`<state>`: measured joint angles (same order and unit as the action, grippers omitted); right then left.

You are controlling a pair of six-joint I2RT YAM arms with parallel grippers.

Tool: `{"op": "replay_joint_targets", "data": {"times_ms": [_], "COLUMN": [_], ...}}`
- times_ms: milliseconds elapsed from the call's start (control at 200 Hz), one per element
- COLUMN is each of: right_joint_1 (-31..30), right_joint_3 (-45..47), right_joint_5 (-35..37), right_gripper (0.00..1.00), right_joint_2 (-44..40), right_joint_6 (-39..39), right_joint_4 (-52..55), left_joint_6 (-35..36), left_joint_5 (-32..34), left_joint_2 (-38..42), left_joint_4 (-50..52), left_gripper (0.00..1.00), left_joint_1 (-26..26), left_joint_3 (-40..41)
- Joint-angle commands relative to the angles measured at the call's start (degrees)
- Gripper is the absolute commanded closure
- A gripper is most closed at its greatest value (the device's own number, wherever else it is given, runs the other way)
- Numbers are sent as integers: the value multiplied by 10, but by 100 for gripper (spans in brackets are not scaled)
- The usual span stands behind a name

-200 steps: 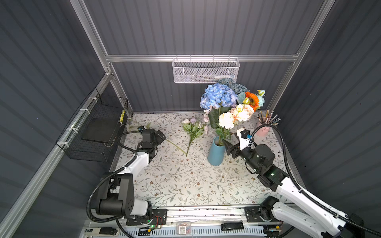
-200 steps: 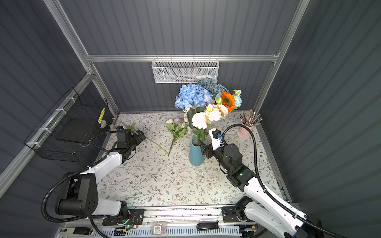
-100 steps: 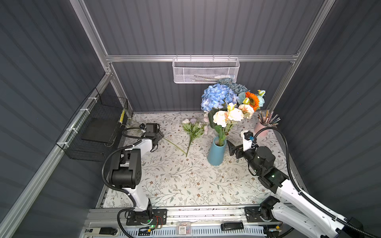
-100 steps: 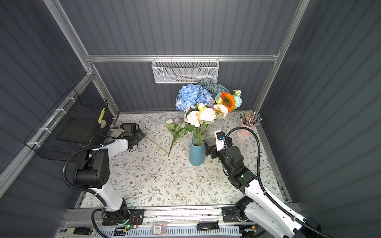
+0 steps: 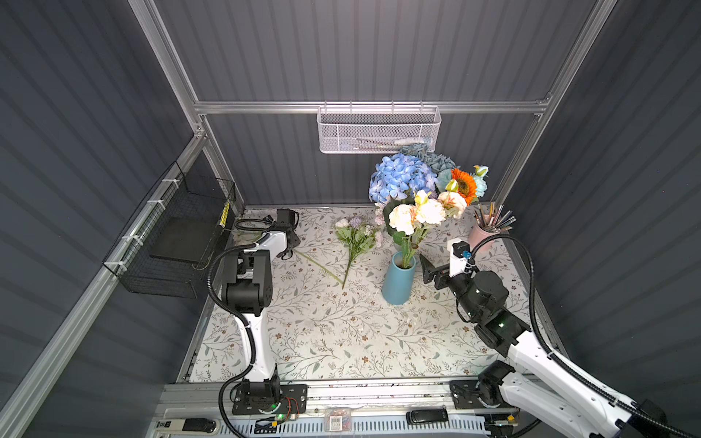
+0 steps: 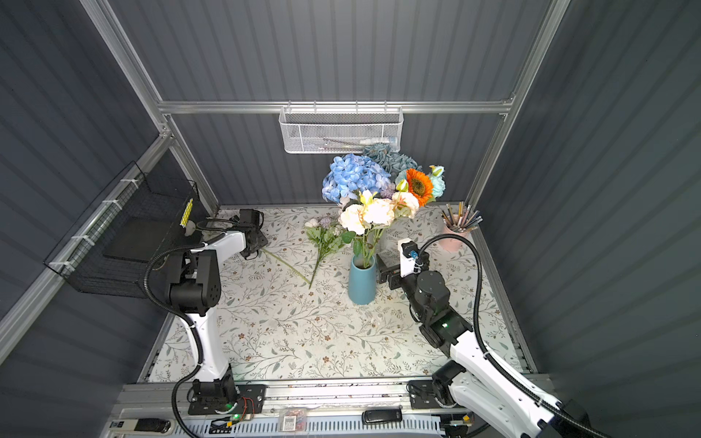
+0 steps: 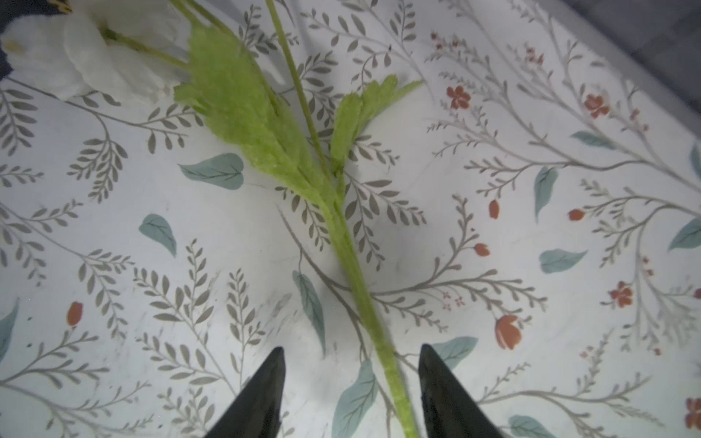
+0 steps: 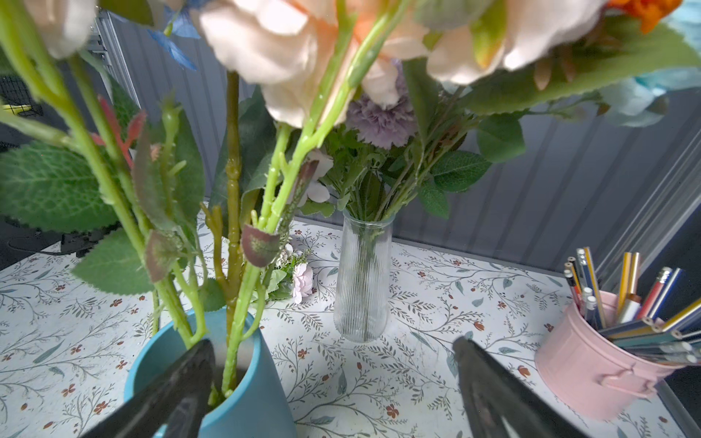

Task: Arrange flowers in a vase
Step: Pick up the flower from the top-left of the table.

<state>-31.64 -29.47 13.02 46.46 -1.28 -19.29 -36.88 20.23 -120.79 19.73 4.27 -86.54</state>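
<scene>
A white-bloomed flower (image 7: 95, 57) lies on the floral-print table, its green stem (image 5: 318, 265) running toward the middle. My left gripper (image 5: 285, 252) is low over that stem; in the left wrist view the left gripper (image 7: 352, 349) is open, straddling the stem (image 7: 352, 261) without touching it. A blue vase (image 5: 396, 282) holds a cream-peach bunch (image 5: 415, 214). My right gripper (image 5: 428, 267) stands open and empty just right of the vase (image 8: 242, 398). A lilac-pink bunch (image 5: 356, 239) lies loose on the table. A clear glass vase (image 8: 362, 280) behind holds blue hydrangea (image 5: 402, 182) and an orange sunflower (image 5: 463, 184).
A pink cup of pencils (image 5: 483, 237) stands at the back right corner. A black wire basket (image 5: 178, 242) hangs on the left wall and a white mesh basket (image 5: 377, 131) on the back rail. The left arm's elbow (image 5: 246, 280) rises over the table's left side.
My right gripper has opened, let go of the cream-peach bunch and backed off a little; the bunch now stands straighter in the blue vase. My left elbow has folded up and its jaws have narrowed around the stem.
</scene>
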Motion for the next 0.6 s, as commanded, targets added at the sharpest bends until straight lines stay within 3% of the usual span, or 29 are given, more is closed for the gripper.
{"op": "replay_joint_targets", "data": {"times_ms": [0, 370, 595], "right_joint_1": [1, 2, 1], "right_joint_3": [-2, -4, -2], "right_joint_5": [-19, -32, -32], "right_gripper": [1, 1, 1], "right_joint_2": [-13, -51, -65], "right_joint_6": [11, 2, -5], "right_joint_4": [-22, -28, -31], "left_joint_6": [1, 9, 9], "left_joint_5": [15, 49, 65], "left_joint_2": [-23, -73, -80], "left_joint_4": [53, 101, 105], "left_gripper": [45, 48, 50], "left_joint_1": [-1, 15, 21], "left_joint_3": [-35, -96, -80]}}
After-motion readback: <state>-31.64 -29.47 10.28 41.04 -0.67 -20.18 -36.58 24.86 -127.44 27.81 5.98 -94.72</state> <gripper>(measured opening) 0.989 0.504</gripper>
